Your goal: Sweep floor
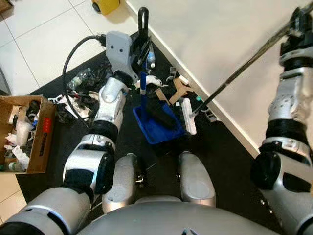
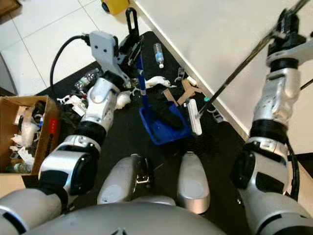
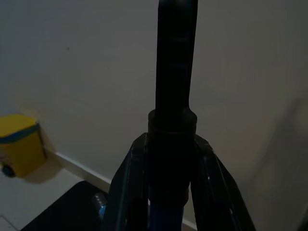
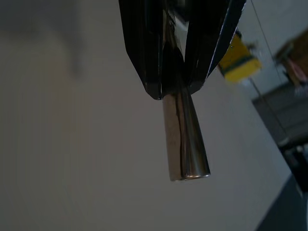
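- Our left gripper (image 1: 142, 36), upper centre of frame, has its jaws clamped on the upright handle of the blue dustpan (image 1: 157, 123), which sits on the dark mat mid-frame.
- Our right gripper (image 4: 175, 86) pinches the broom (image 1: 234, 76) pole, upper right; it looks stiff, light and slick, so we judge a higher grip risks slipping.

White wall, tiled floor, black mat.
The wall (image 1: 230, 54) and its baseboard (image 1: 230, 125) border the black mat (image 1: 222, 161); white floor tiles (image 1: 34, 39) lie beyond the mat's far edge.
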Motion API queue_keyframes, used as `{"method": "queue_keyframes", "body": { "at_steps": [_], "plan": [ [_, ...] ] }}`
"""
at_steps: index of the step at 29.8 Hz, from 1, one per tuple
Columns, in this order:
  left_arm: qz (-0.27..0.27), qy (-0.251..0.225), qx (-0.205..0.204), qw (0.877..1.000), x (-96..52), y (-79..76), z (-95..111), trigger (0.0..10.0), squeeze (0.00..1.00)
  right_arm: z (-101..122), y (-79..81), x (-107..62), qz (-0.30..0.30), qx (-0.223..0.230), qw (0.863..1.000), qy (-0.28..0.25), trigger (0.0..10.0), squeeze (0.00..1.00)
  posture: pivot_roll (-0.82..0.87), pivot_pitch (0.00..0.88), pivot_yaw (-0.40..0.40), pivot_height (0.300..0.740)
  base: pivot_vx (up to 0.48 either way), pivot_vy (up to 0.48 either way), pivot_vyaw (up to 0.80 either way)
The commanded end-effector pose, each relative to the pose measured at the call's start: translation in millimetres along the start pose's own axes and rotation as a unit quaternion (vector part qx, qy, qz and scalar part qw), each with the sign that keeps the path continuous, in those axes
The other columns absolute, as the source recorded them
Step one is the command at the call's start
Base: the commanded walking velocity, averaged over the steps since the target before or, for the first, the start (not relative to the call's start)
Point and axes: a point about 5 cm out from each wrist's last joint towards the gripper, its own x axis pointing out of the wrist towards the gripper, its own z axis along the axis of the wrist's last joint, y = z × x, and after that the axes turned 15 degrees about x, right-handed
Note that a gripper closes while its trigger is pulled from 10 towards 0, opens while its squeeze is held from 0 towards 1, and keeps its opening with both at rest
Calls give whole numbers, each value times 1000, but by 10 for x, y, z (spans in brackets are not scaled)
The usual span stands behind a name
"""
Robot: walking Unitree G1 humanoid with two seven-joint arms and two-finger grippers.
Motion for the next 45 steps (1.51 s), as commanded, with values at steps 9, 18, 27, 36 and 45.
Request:
{"method": "queue_keyframes", "body": {
  "at_steps": [9, 18, 27, 36, 45],
  "plan": [
    [-9, 65, 20, 998, -186, -90, -279, 10000, 63, -354, 109, -104, 8, -2, 999, 45, 10000, 0, -14, 4, 19, 740, 0, 0, 0],
    [-26, 111, 28, 993, -274, -193, -416, 10000, 67, -336, 109, -91, 8, -10, 999, 43, 10000, 0, -26, 34, 7, 740, 0, 0, 0],
    [-20, 135, 47, 989, -293, -122, -480, 10000, 63, -255, 33, -101, 2, -20, 999, 33, 10000, 0, -39, 57, -4, 740, 0, 0, 0],
    [-3, 100, 45, 994, -142, -65, -341, 10000, 67, -266, 53, -110, 9, -19, 999, 35, 10000, 0, -42, 62, -8, 740, 0, 0, 0],
    [-16, 85, 52, 995, -73, -119, -287, 10000, 63, -313, 41, -127, 9, -16, 999, 46, 10000, 0, -46, 66, -12, 740, 0, 0, 0]
  ]
}}
